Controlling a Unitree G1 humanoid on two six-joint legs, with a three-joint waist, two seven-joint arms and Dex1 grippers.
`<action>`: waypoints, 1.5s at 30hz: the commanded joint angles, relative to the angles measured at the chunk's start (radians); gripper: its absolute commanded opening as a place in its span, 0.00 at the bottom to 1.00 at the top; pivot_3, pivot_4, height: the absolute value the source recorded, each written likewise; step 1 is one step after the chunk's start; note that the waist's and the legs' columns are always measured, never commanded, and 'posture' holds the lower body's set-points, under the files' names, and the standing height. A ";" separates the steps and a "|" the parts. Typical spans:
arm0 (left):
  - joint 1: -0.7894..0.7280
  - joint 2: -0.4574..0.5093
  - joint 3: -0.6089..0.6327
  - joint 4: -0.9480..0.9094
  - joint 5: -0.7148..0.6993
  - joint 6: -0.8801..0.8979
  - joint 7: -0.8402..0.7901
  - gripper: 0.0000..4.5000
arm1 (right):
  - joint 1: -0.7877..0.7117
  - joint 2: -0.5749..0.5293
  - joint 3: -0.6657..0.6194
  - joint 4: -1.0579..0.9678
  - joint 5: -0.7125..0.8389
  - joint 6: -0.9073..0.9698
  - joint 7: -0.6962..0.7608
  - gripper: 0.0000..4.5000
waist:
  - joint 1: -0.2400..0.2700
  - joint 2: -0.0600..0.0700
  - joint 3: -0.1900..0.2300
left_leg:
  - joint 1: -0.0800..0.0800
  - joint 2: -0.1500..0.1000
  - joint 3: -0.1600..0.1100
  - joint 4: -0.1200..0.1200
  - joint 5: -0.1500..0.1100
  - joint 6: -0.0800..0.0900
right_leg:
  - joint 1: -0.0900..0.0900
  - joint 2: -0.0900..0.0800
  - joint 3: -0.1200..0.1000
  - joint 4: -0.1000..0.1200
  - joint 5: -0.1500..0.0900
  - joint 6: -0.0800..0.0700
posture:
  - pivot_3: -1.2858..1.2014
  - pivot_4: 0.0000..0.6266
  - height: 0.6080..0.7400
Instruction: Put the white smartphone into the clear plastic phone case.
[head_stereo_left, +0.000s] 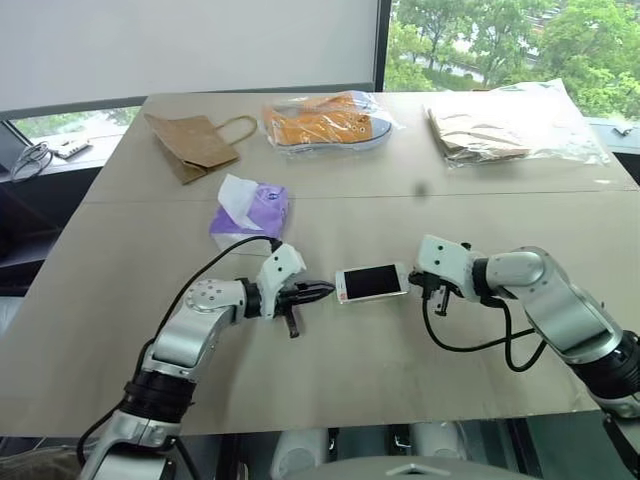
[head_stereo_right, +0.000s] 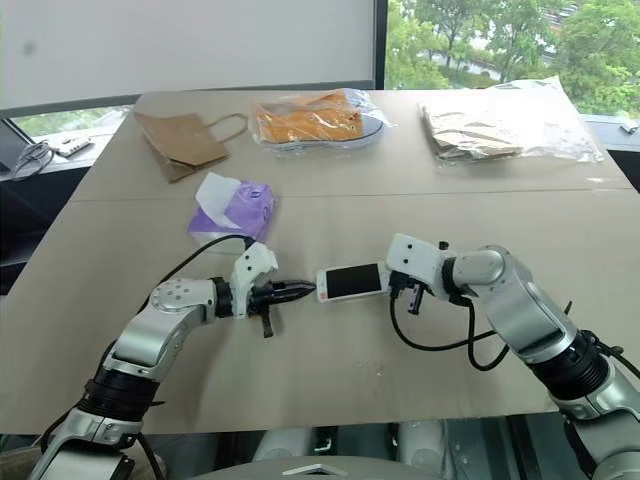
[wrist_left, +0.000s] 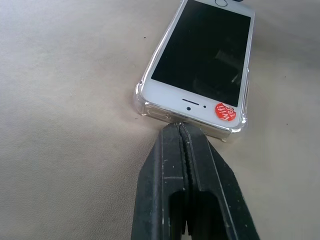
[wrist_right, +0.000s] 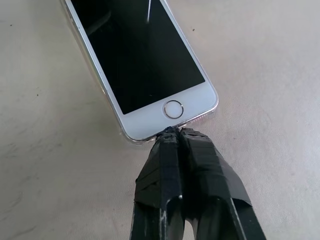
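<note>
1. White smartphone (head_stereo_left: 371, 283) lay flat, screen up, near the front middle of the worktop (head_stereo_left: 400, 215), between the two end effectors.
2. Clear plastic phone case (wrist_left: 145, 102) sat around the phone; its glossy rim and bumper corners showed at the earpiece end in the left wrist view. Red round sticker (wrist_left: 225, 111) was on the phone's bezel at that end.
3. Left end effector (head_stereo_left: 322, 290) was fully closed, nothing held, tips against the earpiece-end edge of the case.
4. Right end effector (wrist_right: 173, 132) was also closed and empty, tips at the home-button end; whether it touched phone or case rim, I could not tell.
5. Purple tissue pack (head_stereo_left: 250, 212) sat just behind the left arm.
6. Along the far edge: brown paper bag (head_stereo_left: 195, 142), orange shoe in a clear bag (head_stereo_left: 325, 121), and a clear bag of brown paper items (head_stereo_left: 510, 122).
</note>
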 joint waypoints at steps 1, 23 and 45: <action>-0.002 -0.020 -0.024 -0.037 0.005 -0.001 0.012 0.01 | -0.007 0.060 0.054 -0.036 0.038 -0.063 0.024 0.00 | -0.003 0.000 0.000 | 0.000 0.000 0.000 0.000 0.000 0.000 | 0.000 0.000 0.000 0.000 0.000 0.000 | 0.52 0.24 1.00; -0.049 0.017 0.107 -0.100 -0.134 0.064 -0.009 0.01 | 0.174 -0.040 -0.302 -0.090 0.181 -0.088 -0.036 0.00 | 0.010 -0.002 0.003 | -0.005 -0.002 -0.001 0.000 0.000 0.000 | -0.001 -0.001 0.000 -0.002 0.001 0.001 | 0.52 0.24 1.00; -0.136 -0.055 -0.086 0.112 0.004 -0.036 -0.092 0.01 | 0.139 0.022 -0.218 -0.116 0.215 -0.056 -0.132 0.00 | 0.008 -0.002 0.003 | -0.004 -0.001 -0.001 0.000 0.000 0.000 | -0.001 0.001 0.000 -0.002 0.001 0.002 | 0.52 0.24 1.00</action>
